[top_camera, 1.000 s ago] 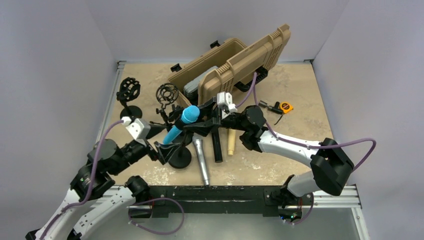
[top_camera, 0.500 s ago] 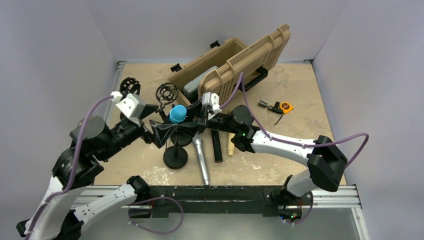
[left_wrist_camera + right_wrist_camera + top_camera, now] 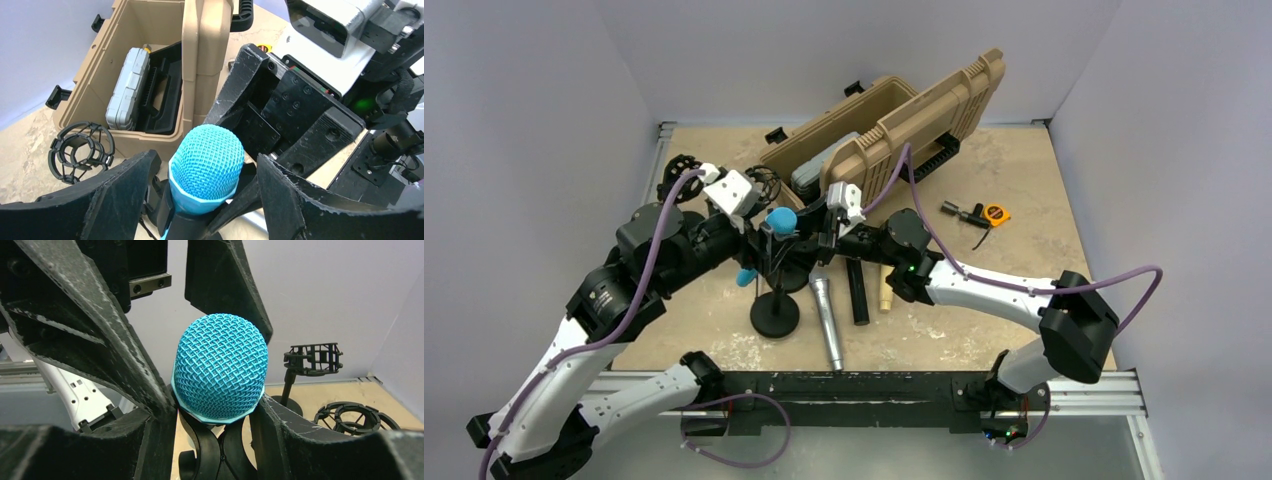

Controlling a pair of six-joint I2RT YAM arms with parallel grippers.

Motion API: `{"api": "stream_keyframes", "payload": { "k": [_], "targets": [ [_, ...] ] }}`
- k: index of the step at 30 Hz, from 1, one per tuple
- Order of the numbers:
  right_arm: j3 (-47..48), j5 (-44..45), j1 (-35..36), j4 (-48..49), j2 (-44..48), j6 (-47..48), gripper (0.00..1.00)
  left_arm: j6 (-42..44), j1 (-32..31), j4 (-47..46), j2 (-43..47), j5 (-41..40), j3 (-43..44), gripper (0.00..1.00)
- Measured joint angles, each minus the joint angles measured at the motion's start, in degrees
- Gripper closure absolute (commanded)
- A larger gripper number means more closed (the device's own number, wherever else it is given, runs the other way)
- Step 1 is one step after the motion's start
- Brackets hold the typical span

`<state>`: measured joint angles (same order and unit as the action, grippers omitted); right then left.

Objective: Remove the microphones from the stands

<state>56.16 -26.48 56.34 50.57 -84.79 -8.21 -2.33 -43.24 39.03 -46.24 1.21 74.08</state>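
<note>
The microphone (image 3: 781, 219) has a blue mesh head and sits in the black clip (image 3: 220, 450) of a round-based stand (image 3: 775, 316). Its blue tail (image 3: 745, 277) pokes out low on the left. My left gripper (image 3: 207, 200) is open, with one finger (image 3: 120, 190) on each side of the blue microphone head (image 3: 207, 162) and a gap on both sides. My right gripper (image 3: 222, 440) comes in from the right and is shut on the clip just under the microphone head (image 3: 220, 370).
An open tan case (image 3: 894, 130) with a grey box inside stands behind. Two black shock mounts (image 3: 679, 170) (image 3: 769, 180) are at the back left. A silver microphone (image 3: 826, 320), a black bar (image 3: 857, 290), a wooden handle (image 3: 886, 285) and an orange tape measure (image 3: 994, 213) lie on the table.
My left arm rose from low left of the stand and its jaws now flank the microphone head, narrowing a little. The microphone stayed tilted. The right gripper kept its hold.
</note>
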Motion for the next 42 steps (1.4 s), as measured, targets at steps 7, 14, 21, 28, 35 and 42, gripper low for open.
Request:
{"api": "stream_keyframes", "payload": {
  "k": [7, 14, 21, 28, 35, 42],
  "targets": [
    [0.2, 0.3, 0.8, -0.4, 0.0, 0.4, 0.73, 0.0, 0.0, -1.3, -2.2, -0.7, 0.0, 0.42],
    [0.9, 2.6, 1.4, -1.8, 0.0, 0.6, 0.53, 0.7, -0.2, -1.8, -2.8, -1.6, -0.5, 0.78],
    [1.7, 7.4, 2.2, -4.5, 0.3, 1.4, 0.25, 0.5, -0.2, -2.3, -0.8, -1.3, -1.8, 1.0],
    [-2.2, 10.5, 2.3, -7.4, 6.6, 2.4, 0.19, 2.1, -0.2, -5.3, 2.6, 2.4, -5.6, 1.0],
    [-8.7, 7.5, -1.6, -4.0, 12.9, 5.5, 0.18, 5.1, -0.2, -4.4, 4.9, 6.6, -6.5, 1.0],
    [-11.6, 1.2, -2.7, 3.1, 12.7, 8.6, 0.18, 6.4, -0.2, -5.4, 7.6, 9.1, -8.7, 1.0]
  ]
}}
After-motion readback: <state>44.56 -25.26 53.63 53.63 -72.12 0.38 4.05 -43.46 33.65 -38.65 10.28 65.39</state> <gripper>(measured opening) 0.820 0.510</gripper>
